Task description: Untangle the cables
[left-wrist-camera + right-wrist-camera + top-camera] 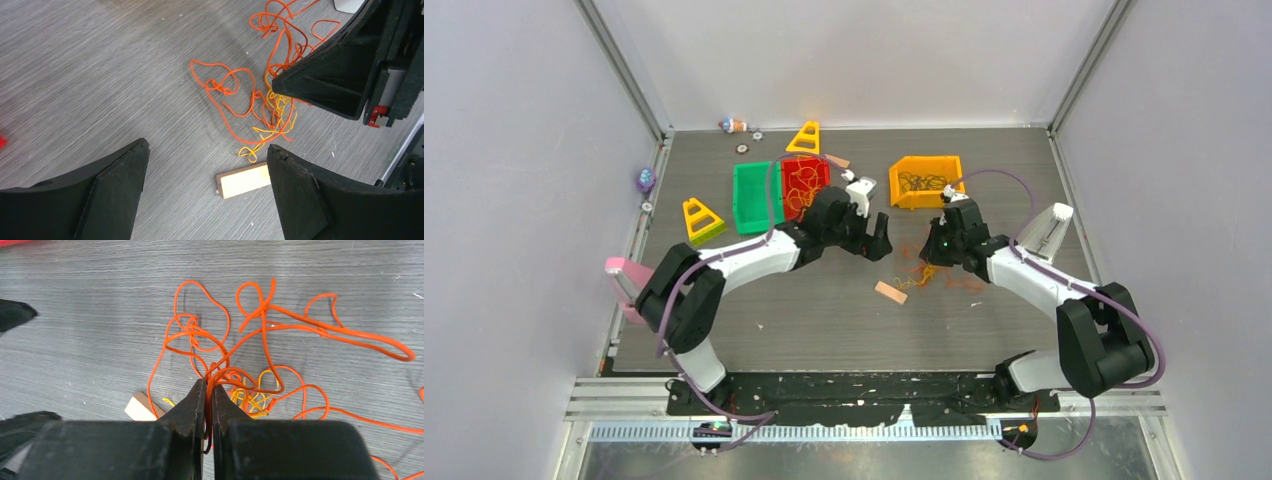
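Both hang over the worktop's (824, 320) middle: right hand (209, 386) pinches an orange cable (320, 331); left hand (208, 146) stands spread wide just beside the cables (222, 89).

Robot lab test cell. White panel walls (854, 60) in an aluminium extrusion frame (624, 65), grey wood-grain table (824, 320). Left arm (744, 260) and right arm (1034, 275) bolted to a black base plate (854, 390) at the near edge. Plastic bins (749, 200) at the back.
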Tool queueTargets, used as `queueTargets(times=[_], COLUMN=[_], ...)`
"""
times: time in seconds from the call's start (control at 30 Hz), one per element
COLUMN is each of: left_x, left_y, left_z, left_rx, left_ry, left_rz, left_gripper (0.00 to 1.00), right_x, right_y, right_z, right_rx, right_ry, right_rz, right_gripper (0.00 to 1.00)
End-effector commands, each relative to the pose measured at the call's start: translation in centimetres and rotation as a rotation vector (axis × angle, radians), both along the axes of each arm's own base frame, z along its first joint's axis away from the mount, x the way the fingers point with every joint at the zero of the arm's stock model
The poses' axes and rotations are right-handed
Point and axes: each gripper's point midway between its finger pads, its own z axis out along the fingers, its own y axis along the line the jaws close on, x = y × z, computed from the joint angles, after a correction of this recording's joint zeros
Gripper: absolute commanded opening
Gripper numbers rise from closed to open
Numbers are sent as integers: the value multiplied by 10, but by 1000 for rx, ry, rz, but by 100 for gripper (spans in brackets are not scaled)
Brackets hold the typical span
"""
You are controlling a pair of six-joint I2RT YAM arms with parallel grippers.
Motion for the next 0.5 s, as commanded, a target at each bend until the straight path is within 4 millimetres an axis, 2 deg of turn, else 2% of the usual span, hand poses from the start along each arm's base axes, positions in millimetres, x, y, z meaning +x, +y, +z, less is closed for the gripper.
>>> queueTargets(times=[0.0, 0.27, 0.43, 0.47], left_x=[-18, -23, -25, -24], left_y=[-20, -43, -46, -50], left_z=[-10, -33, -58, -57], left_rx=[57, 258, 375, 375], left_ry=[76, 141, 212, 217], left_rz=[-91, -156, -132, -128], left_gripper=[88, 84, 81, 79], right_x=[1, -1, 0, 0], right_y=[6, -1, -5, -5], right_z=[9, 7, 14, 13], right_rx=[44, 32, 38, 37], right_ry=[-35, -48, -79, -80], right_rz=[15, -15, -47, -51], right_gripper=[5, 5, 5, 5])
